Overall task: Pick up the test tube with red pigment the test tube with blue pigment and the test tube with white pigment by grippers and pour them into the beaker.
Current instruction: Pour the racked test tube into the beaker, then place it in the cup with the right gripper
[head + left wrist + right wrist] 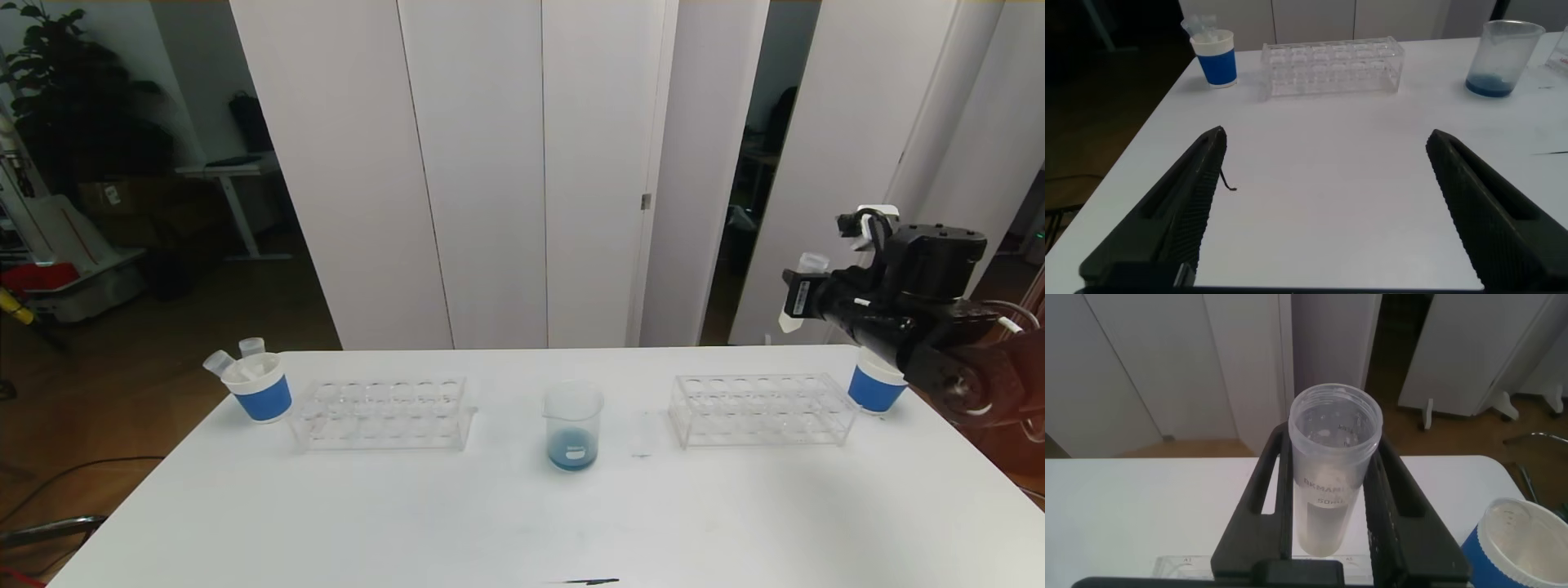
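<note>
Right gripper (1327, 498) clenched on the clear, whitish-filled test tube with white pigment (1331, 465), held upright, apparently against spilling, right of the clear blue-tinged glass beaker (573, 425); left gripper (1327, 212) released, idle.

Head view: high, facing forward and down over the white table (522, 506). Left wrist view: low, near the tabletop, sharing the beaker (1503, 57) with the head view. Right wrist view: raised, close-up, facing the partition panels (1167, 367).
</note>
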Available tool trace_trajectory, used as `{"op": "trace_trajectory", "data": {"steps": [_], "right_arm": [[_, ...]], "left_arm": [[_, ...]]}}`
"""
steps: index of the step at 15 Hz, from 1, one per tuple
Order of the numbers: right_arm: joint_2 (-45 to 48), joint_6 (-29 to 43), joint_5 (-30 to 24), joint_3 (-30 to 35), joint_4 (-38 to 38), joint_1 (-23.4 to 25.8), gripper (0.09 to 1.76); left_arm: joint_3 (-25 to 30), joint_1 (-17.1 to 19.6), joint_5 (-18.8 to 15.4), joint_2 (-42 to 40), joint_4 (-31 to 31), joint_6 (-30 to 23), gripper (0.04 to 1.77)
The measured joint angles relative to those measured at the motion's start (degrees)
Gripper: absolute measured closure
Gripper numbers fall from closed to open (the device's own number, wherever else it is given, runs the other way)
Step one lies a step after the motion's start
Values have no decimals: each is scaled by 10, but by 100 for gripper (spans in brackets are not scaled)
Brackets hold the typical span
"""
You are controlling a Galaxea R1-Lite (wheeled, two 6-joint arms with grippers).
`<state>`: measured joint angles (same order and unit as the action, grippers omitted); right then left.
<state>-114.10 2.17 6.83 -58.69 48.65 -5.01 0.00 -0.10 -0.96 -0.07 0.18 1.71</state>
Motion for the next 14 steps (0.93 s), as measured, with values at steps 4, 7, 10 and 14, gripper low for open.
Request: {"op": "trace_trajectory", "data": {"steps": [4, 7, 10, 14], "right_arm": [[10, 8, -12, -186, -188, -12, 127], [-13, 8, -102, -295, -249, -25, 127], [-40, 1, -232, -338, -251, -36, 127], [-68, -54, -378, -342, -172, -45, 127]], "left_arm": [[0, 0, 0, 0, 0, 0, 7], [0, 0, 0, 0, 0, 0, 7], [0, 0, 0, 0, 0, 0, 7], [0, 0, 0, 0, 0, 0, 7]]}}
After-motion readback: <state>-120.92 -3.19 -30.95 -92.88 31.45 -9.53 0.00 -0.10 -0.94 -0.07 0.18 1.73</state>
